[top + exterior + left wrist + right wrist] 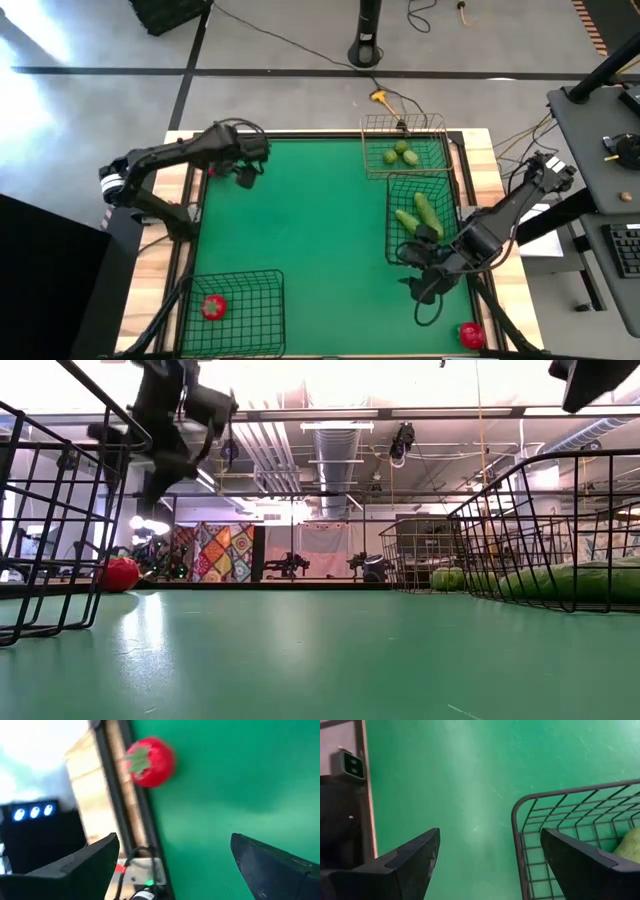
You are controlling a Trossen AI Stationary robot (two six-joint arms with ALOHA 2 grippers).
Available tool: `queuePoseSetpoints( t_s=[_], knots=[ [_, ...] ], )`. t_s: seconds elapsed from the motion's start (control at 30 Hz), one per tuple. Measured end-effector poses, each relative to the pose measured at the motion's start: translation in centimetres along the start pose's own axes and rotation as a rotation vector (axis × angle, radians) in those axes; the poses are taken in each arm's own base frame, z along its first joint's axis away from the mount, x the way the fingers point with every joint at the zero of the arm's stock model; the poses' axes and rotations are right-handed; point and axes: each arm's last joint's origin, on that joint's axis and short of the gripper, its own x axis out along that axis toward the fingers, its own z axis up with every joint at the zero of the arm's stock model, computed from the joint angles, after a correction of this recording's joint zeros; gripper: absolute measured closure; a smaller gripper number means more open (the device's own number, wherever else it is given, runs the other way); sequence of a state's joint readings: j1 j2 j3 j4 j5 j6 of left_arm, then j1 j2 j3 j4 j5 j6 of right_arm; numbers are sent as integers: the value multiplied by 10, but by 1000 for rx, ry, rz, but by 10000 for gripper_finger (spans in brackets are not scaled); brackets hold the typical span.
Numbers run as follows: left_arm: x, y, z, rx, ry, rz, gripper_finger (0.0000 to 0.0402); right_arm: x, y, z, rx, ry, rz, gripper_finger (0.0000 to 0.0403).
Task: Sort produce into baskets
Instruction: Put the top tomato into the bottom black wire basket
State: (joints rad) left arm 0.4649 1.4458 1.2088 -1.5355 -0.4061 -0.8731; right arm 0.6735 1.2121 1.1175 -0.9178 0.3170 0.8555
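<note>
A green tabletop (pixel 300 230) with a pale wooden border (pixel 150 280) sits on a grey concrete floor (pixel 90 110) crossed by dark lines. A black pole stand (pixel 368 40) rises beyond the far edge, with cables trailing across the floor. A dark desk (pixel 600 150) holding a keyboard (pixel 625 250) stands to one side. Seen level across the table, the room has an open ceiling with silver ducts (pixel 335 450), bright strip lights (pixel 440 412), and a colourful patchwork hanging (pixel 225 552) at the back.

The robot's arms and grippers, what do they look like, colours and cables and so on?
Both arms are dark, jointed links. The left arm has a white band near its base; black cables loop beside the right gripper. Each gripper has two matte black, wedge-shaped fingers, without visible markings.
</note>
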Motion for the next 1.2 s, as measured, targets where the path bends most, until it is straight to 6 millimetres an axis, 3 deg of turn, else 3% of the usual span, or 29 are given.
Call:
queuePoseSetpoints(
  t_s=[0.2, 0.33, 0.6, 0.73, 0.9, 1.2],
  knots=[
    [47, -3, 6, -40, 49, 24, 39, 9, -3, -7, -9, 19, -21, 64],
    [74, -14, 2, -156, -20, -41, 39, 11, -4, -9, -26, 24, -26, 64],
    [111, -10, -30, -517, -149, -15, 39, 12, -5, -10, -42, 29, -29, 64],
    [119, -9, -32, -636, -254, -82, 39, 12, -4, -10, -54, 26, -26, 64],
    [120, 4, -30, -817, -375, -44, 39, 12, -4, -10, -51, 24, -24, 64],
    [133, 13, -17, -979, -402, -51, 39, 12, -3, -8, -49, 5, -12, 64]
  ],
)
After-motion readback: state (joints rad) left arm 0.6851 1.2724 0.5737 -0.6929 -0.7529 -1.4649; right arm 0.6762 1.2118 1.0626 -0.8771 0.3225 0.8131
